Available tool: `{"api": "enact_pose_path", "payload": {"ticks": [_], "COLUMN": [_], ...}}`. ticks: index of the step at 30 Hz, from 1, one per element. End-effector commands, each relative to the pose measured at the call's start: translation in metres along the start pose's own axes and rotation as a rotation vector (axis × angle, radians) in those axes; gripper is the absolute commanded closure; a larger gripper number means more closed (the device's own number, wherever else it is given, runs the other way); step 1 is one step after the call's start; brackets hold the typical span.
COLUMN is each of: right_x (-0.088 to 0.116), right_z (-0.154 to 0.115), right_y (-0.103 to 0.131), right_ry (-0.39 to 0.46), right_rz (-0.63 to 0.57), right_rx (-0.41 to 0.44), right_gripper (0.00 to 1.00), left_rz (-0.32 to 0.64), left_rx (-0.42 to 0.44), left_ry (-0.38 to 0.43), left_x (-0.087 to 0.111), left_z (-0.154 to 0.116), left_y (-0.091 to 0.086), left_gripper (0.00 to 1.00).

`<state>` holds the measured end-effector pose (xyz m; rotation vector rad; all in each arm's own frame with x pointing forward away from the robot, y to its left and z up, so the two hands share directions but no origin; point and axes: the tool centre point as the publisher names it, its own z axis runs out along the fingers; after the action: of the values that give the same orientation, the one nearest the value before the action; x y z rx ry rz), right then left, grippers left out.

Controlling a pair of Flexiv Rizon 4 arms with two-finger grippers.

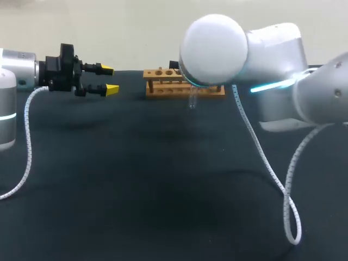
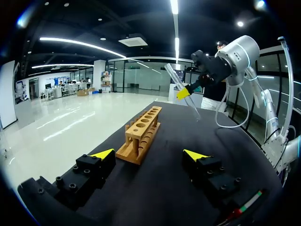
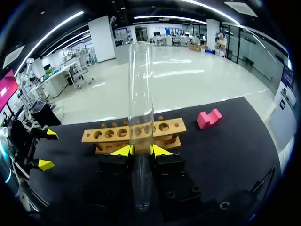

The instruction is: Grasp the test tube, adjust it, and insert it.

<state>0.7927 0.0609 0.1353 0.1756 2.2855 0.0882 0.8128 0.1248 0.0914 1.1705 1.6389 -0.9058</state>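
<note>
A clear glass test tube (image 3: pixel 141 94) stands between the yellow fingertips of my right gripper (image 3: pixel 141 150), which is shut on it near its middle. Just ahead of that gripper sits the wooden rack (image 3: pixel 134 134) with a row of holes. In the left wrist view the tube (image 2: pixel 175 77) hangs tilted in the right gripper (image 2: pixel 184 92), in the air beyond the rack (image 2: pixel 141 134). In the head view my right arm hides its own gripper; only the tube's end (image 1: pixel 192 100) shows in front of the rack (image 1: pixel 163 81). My left gripper (image 1: pixel 109 79) hovers open and empty, left of the rack.
A pink block (image 3: pixel 209 117) lies on the black table (image 1: pixel 163 179) beside the rack's end. White coiled cables (image 1: pixel 261 157) hang from both arms over the table.
</note>
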Motion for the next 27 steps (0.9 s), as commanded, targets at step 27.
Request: {"api": "enact_pose_path", "payload": {"ticks": [27], "right_x": [-0.070], "right_z": [-0.014], "right_y": [-0.002], "right_ry": [-0.610], "right_rz": [-0.049], "right_rx": [0.018], "right_gripper": [1.00], "left_rz": [0.003], "left_rx": [-0.004], "left_ry": [-0.005], "left_x": [0.001], "left_z": [-0.001], "left_y": [-0.002], "left_gripper": [0.00]}}
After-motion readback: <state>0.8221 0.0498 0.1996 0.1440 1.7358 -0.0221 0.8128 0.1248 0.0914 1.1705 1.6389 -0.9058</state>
